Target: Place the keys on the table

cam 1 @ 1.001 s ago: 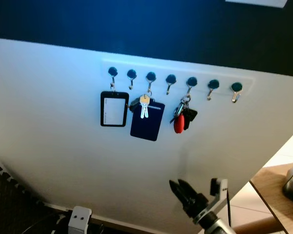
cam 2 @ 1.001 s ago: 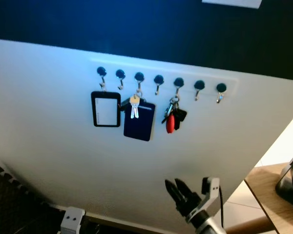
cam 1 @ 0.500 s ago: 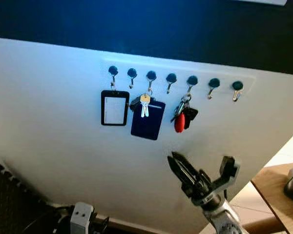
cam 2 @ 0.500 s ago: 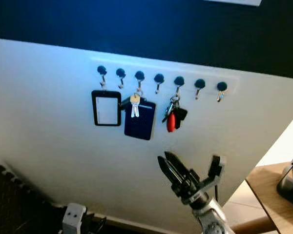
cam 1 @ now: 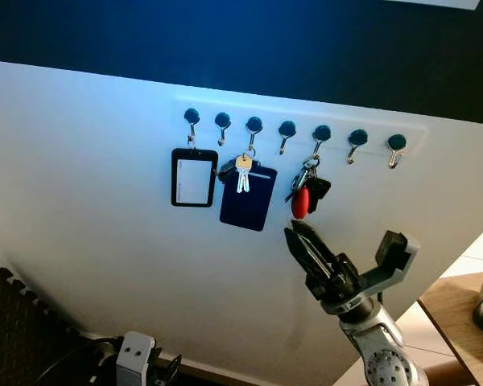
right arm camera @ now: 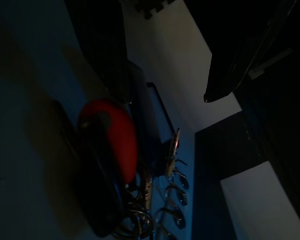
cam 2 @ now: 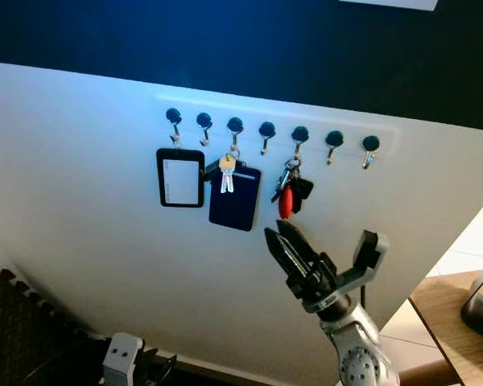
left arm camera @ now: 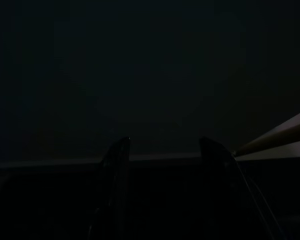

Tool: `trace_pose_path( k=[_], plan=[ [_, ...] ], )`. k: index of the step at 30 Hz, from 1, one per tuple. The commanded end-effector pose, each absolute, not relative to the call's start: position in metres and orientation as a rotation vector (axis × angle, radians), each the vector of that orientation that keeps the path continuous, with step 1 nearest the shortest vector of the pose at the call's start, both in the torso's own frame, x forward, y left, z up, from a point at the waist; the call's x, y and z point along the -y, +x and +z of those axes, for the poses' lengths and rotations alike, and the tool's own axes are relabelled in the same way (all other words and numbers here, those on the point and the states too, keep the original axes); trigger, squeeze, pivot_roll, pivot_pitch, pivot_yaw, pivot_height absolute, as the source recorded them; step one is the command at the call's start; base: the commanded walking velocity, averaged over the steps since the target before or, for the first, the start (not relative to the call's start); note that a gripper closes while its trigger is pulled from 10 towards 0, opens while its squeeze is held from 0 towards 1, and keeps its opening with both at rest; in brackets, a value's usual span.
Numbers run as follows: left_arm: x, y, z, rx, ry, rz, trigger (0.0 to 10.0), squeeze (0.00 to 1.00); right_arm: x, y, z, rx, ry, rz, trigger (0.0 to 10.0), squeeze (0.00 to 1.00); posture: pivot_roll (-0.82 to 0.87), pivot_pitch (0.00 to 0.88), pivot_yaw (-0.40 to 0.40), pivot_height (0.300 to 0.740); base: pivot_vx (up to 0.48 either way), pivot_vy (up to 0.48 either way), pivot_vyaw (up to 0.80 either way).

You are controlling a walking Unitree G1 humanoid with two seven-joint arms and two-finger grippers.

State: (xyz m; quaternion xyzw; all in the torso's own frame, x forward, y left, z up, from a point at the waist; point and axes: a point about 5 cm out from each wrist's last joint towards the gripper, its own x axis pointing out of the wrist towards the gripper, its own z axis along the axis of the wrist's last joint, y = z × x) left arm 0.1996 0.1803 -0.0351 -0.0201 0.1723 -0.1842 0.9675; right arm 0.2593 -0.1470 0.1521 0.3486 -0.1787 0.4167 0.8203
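Just below the fifth hook of the rail, our right gripper (cam 1: 350,245) is raised before the white wall panel (cam 1: 88,201), its two black fingers spread wide and holding nothing. The left finger's tip sits just under the bunch of keys with a red oval fob and a black fob (cam 1: 303,193), close to it but not touching as far as we can tell; the right wrist view shows the red fob (right arm camera: 112,137) by the left finger's tip. The keys hang from the fifth of seven dark-knobbed metal hooks (cam 1: 286,129) near the panel's upper edge. Further left hang a dark blue rectangular card holder with a small silver key (cam 1: 245,197) over it and a black-framed badge holder (cam 1: 194,178). A wooden table (cam 1: 459,310) shows at the lower right corner. Our left gripper (left arm camera: 165,165) hangs idle in darkness, fingers apart. Since a second ago the right gripper has risen from the panel's lower part and opened wider.
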Motion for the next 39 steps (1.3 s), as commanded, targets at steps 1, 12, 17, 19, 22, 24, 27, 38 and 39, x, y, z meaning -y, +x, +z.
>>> trace_pose_path(
  k=[1,12,17,19,22,24,27,38,39],
  plan=[
    [-0.179,0.195,-0.038,-0.365,-0.036,-0.393,10.0,0.00,0.151,0.253,0.150,0.361,0.740,0.877,10.0,0.00,0.07,0.067,-0.035,0.740,0.000,0.000,0.00],
    [-0.177,0.195,-0.037,-0.363,-0.036,-0.398,10.0,0.00,0.168,0.255,0.145,0.324,0.692,0.769,10.0,0.00,0.07,0.067,-0.034,0.740,0.000,0.000,0.00],
    [-0.176,0.196,-0.037,-0.364,-0.035,-0.403,10.0,0.00,0.191,0.260,0.151,0.360,0.635,0.672,10.0,0.00,0.07,0.073,-0.033,0.740,0.000,0.000,0.00],
    [-0.176,0.196,-0.037,-0.364,-0.036,-0.404,10.0,0.00,0.194,0.260,0.156,0.377,0.646,0.680,10.0,0.00,0.07,0.073,-0.033,0.740,0.000,0.000,0.00],
    [-0.175,0.195,-0.038,-0.366,-0.036,-0.407,10.0,0.00,0.198,0.257,0.170,0.419,0.665,0.732,10.0,0.00,0.06,0.074,-0.034,0.740,0.000,0.000,0.00],
    [-0.175,0.195,-0.038,-0.366,-0.036,-0.408,10.0,0.00,0.198,0.256,0.174,0.429,0.676,0.752,10.0,0.00,0.06,0.075,-0.034,0.740,0.000,0.000,0.00],
    [-0.175,0.195,-0.038,-0.367,-0.037,-0.411,10.0,0.00,0.193,0.253,0.182,0.442,0.694,0.832,10.0,0.00,0.06,0.075,-0.033,0.740,0.000,0.000,0.00],
    [-0.176,0.194,-0.039,-0.377,-0.036,-0.407,10.0,0.00,0.174,0.262,0.210,0.529,0.672,0.877,10.0,0.00,0.07,0.075,-0.036,0.740,0.000,0.000,0.00],
    [-0.176,0.194,-0.039,-0.379,-0.036,-0.407,10.0,0.00,0.174,0.265,0.212,0.542,0.660,0.860,10.0,0.00,0.07,0.075,-0.036,0.740,0.000,0.000,0.00]
  ],
)
